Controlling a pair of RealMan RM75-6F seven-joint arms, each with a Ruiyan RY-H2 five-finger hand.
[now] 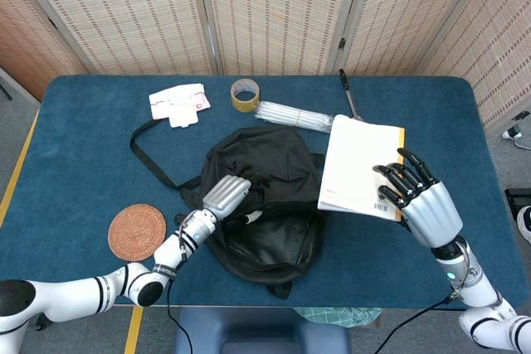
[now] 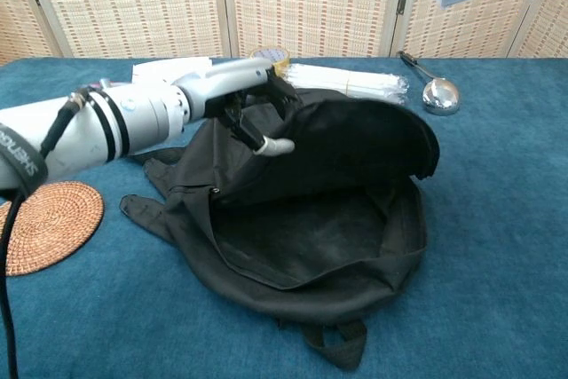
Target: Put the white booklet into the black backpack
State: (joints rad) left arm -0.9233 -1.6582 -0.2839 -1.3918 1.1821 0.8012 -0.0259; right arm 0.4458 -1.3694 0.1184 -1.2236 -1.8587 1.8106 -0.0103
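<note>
Gripping the front flap of the black backpack, the left hand holds it raised so that the mouth gapes toward the near edge of the table, the dark inside showing plainly in the chest view. The right hand grasps the white booklet by its near right corner and holds it in the air just right of the backpack, above the table. Behind the backpack lie a tape roll, a clear packet and a white pouch, with a woven coaster to its left.
</note>
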